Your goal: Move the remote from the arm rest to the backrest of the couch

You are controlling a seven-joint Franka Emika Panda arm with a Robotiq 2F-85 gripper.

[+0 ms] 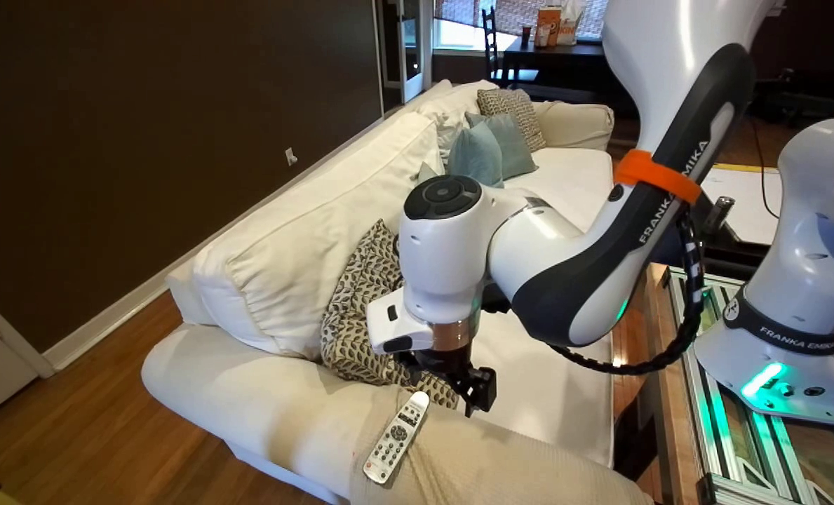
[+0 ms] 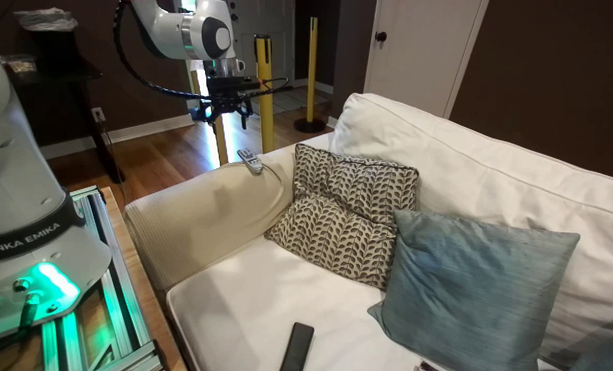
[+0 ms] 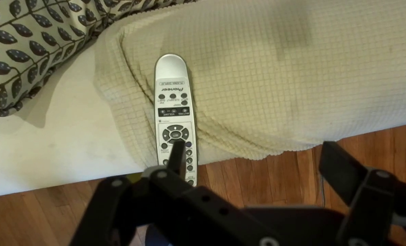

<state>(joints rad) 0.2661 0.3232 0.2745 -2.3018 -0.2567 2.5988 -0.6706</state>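
Silvery remote [image 3: 172,87] is laid crosswise on the arm rest [image 1: 234,382], pretty much at its outer edge, patterned pillow [image 2: 337,232] parked along the inner one. Gripper [image 3: 255,160] is held above, jaws spread nice and wide.

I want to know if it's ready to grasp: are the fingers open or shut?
Open: the wrist view shows the fingers wide apart, and the remote lies on the arm rest, not gripped.
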